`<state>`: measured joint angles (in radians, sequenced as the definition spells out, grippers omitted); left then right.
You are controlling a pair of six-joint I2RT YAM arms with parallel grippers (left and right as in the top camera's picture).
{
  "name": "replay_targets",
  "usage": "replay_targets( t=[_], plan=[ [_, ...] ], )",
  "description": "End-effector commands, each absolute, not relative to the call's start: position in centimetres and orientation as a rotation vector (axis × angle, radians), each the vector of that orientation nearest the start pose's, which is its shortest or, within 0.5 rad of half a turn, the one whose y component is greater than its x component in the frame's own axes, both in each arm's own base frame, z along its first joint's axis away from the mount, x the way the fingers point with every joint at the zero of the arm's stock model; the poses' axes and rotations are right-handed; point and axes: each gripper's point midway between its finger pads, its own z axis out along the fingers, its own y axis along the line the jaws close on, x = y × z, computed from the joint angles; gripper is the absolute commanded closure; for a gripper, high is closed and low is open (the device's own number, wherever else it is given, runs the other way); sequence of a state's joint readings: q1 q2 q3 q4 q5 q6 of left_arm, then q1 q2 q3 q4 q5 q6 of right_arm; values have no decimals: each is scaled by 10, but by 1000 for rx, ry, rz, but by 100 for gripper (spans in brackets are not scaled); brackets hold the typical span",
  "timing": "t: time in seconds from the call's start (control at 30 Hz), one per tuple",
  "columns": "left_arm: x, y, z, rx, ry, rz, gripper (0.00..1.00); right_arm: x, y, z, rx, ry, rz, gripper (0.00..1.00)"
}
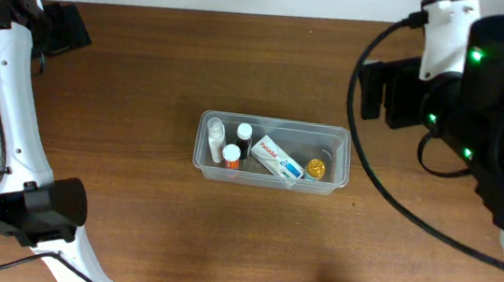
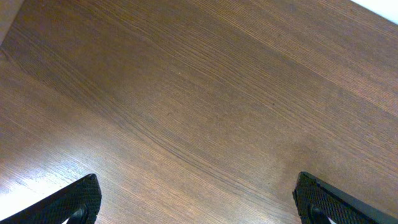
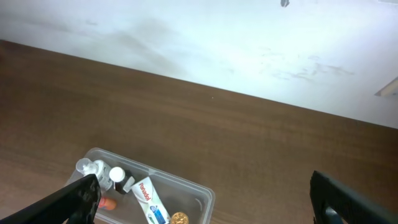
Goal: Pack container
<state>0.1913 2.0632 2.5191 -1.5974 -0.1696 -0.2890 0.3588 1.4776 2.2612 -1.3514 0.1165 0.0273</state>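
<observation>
The left gripper [image 2: 196, 190] hangs over bare table [image 2: 186, 93], its fingers spread wide and holding nothing. The right gripper [image 3: 204, 186] is just as wide and empty. Farther off, the container [image 1: 277, 122] sits mid-table, apart from both, holding bottles [image 1: 216, 139], a box [image 1: 277, 157] and a gold cap [image 1: 315, 169].

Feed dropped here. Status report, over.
Left gripper and right gripper open, empty. Container mid-table, holding bottles, box, gold-lidded item. Nothing in the way.
</observation>
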Motion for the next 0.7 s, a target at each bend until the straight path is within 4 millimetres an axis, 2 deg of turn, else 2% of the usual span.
replay_targets(
  t=[0.0,0.17,0.57,0.67],
  plan=[
    [426,116,290,-710,2590,208,1,319,93,465,-258,2104,82,2],
    [426,116,290,-710,2590,208,1,323,94,471,-248,2077,83,2],
    [426,116,290,-710,2589,208,1,328,96,466,-252,2092,81,2],
    [426,116,290,-710,2590,208,1,330,97,470,-249,2074,88,2]
  ],
)
